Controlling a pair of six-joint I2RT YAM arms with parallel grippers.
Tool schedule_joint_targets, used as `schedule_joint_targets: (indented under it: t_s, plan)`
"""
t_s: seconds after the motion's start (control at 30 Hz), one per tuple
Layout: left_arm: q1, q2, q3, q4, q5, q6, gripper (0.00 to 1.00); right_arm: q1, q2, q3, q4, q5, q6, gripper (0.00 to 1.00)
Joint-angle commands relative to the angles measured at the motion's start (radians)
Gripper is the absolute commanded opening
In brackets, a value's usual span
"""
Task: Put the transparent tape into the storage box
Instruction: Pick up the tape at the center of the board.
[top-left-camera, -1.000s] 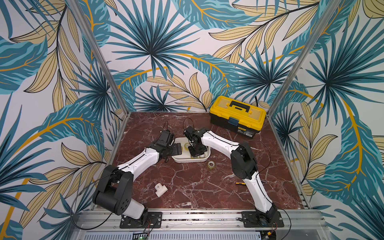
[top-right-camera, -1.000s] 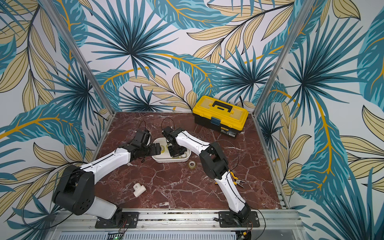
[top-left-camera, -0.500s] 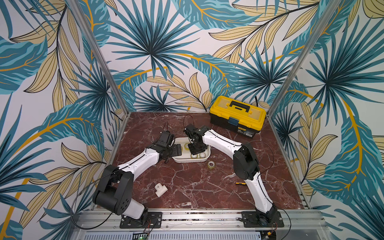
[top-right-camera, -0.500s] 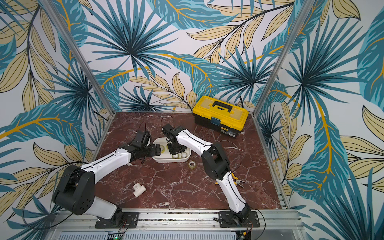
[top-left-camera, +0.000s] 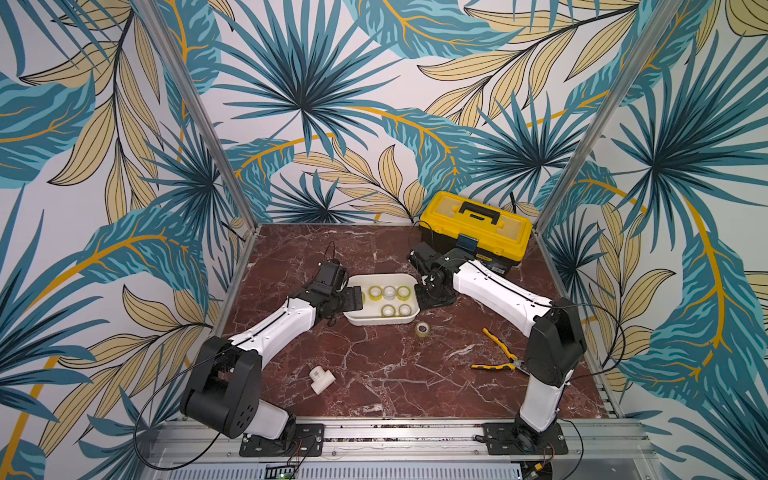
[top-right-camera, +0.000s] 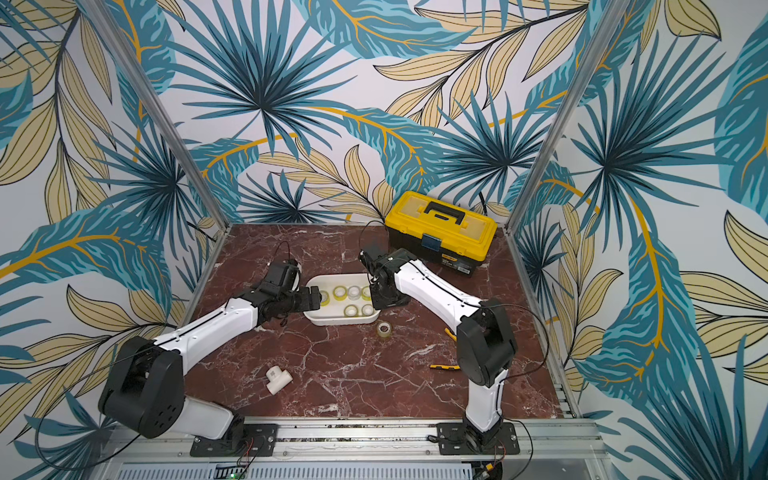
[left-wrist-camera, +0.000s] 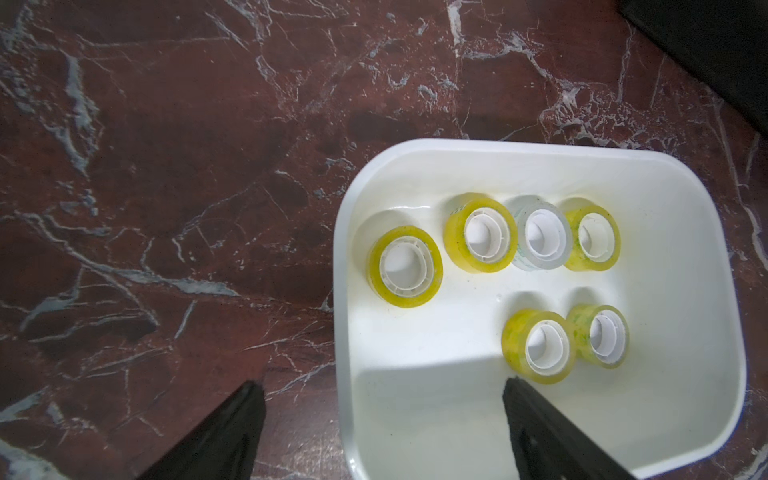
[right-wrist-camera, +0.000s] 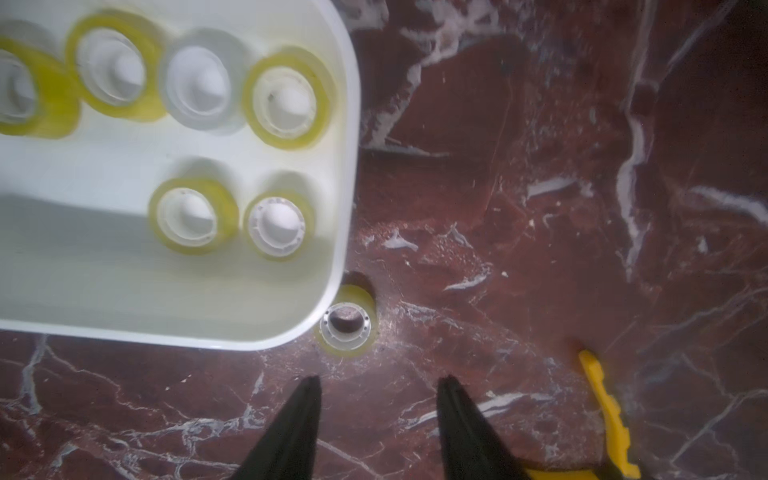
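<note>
The storage box (top-left-camera: 380, 323) is a white shallow tub in the middle of the table, seen in both top views (top-right-camera: 340, 322). Several rolls of transparent tape (left-wrist-camera: 405, 266) stand inside it, one of them greyer (left-wrist-camera: 540, 239). One more tape roll (top-left-camera: 422, 329) lies flat on the table just off the box's front right corner (right-wrist-camera: 345, 328). My left gripper (left-wrist-camera: 382, 388) is open and empty, straddling the box's left wall (left-wrist-camera: 345, 249). My right gripper (right-wrist-camera: 379, 380) is open and empty over bare table, beside the box's right end (top-left-camera: 432, 297).
A yellow-and-black toolbox (top-left-camera: 476, 232) stands at the back right. Yellow-handled pliers (top-left-camera: 500, 353) lie on the table at the right, close under my right arm. A white T-shaped pipe fitting (top-left-camera: 322, 379) lies at the front left.
My right gripper has drawn back from over the box to the table beside its right end, and its jaws have spread. The left arm has barely moved.
</note>
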Motion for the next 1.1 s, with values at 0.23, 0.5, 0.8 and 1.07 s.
schedule_joint_targets:
  t_s: [0.23, 0.5, 0.8, 1.07]
  plan:
    - [0.008, -0.031, -0.002, -0.022, 0.011, 0.029, 0.95, -0.042, 0.024, -0.236, 0.232, -0.113, 0.14, 0.57]
    - [0.007, -0.035, 0.0, -0.032, 0.009, 0.031, 0.95, -0.043, 0.07, -0.285, 0.304, -0.143, 0.163, 0.55]
    - [0.007, -0.026, 0.01, -0.036, 0.008, 0.034, 0.95, -0.044, 0.066, -0.344, 0.326, -0.128, 0.18, 0.29]
    - [0.008, -0.029, 0.004, -0.032, 0.009, 0.034, 0.95, -0.042, 0.053, -0.382, 0.334, -0.14, 0.19, 0.24]
